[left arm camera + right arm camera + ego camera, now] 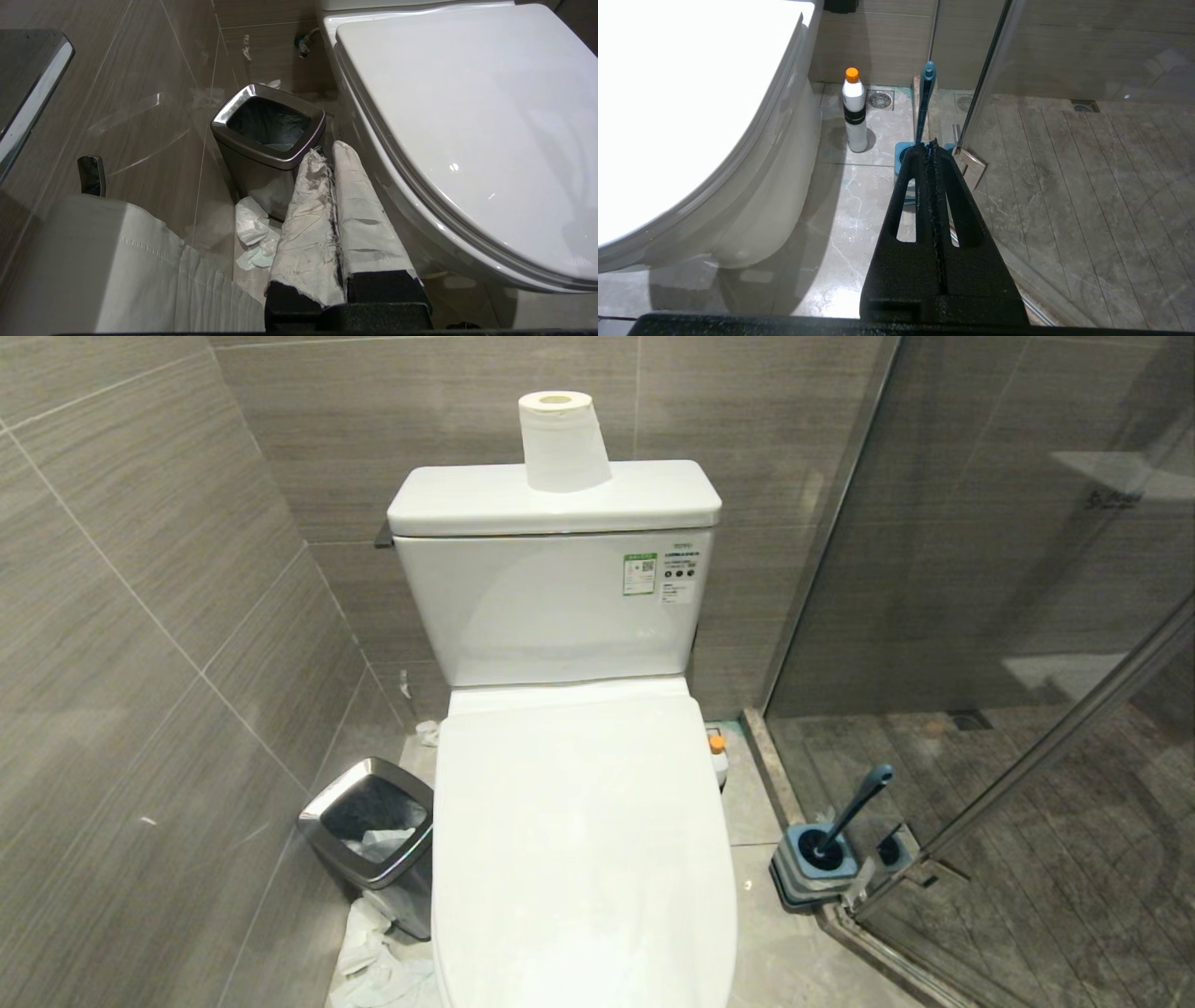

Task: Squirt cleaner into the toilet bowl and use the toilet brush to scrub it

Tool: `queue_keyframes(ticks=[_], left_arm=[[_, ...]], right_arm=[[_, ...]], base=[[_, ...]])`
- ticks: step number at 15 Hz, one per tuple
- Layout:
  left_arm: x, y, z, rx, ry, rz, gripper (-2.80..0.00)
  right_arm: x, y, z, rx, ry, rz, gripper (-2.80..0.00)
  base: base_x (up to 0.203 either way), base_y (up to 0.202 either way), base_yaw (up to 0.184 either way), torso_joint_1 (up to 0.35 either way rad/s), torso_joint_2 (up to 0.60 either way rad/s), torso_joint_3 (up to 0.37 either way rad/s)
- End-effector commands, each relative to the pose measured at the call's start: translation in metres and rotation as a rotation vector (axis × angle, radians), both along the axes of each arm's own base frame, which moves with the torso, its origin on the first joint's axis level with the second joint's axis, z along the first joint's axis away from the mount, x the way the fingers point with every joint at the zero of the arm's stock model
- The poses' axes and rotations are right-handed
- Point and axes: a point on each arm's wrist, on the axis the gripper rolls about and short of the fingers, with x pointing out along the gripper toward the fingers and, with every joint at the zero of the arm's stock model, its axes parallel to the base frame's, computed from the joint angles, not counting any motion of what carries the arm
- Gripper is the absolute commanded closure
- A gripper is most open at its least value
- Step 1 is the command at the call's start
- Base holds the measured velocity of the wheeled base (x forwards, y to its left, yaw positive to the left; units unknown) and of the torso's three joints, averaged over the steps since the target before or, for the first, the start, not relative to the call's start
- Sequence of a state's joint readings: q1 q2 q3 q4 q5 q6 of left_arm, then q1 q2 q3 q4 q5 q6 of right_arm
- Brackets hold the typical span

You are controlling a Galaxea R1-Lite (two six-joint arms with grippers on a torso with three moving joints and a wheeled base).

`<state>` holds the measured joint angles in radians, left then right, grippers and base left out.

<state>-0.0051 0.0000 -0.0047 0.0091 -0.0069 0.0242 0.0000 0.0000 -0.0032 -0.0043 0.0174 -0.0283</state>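
Both grippers are seen closed and empty: the left gripper point(332, 154) beside the toilet bowl point(467, 116), the right gripper point(930, 145) near the toilet brush point(924, 100). The cleaner point(855, 109), standing on the floor right of the bowl, is shown whole only in the right wrist view; in the head view it is mostly hidden behind the lid.

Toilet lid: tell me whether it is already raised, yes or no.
No. In the head view the white lid lies flat and closed over the toilet bowl, hiding the basin.

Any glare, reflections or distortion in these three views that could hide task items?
Right wrist view: toilet lid blown out to white; cleaner and toilet brush stay clear. Head view: wide-angle bending, glass reflections beside the brush. Left wrist view: soft sheen on the lid, nothing hidden.
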Motion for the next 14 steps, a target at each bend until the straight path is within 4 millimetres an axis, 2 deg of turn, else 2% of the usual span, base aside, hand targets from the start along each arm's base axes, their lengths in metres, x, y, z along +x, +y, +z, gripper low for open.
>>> queue_keyframes(ticks=[1,14], left_arm=[[0.0001,0.0000,0.0002,-0.004,-0.004,0.001,0.00],[0.0004,0.0001,-0.0002,-0.021,-0.006,0.006,0.00]], right_arm=[[0.0001,0.0000,0.0000,-0.001,0.001,0.000,0.00],[0.0001,0.0000,0.0000,0.001,0.001,0.001,0.00]], base=[[0.000,0.000,0.000,0.000,0.00,0.000],[0.000,0.000,0.000,0.000,0.00,0.000]])
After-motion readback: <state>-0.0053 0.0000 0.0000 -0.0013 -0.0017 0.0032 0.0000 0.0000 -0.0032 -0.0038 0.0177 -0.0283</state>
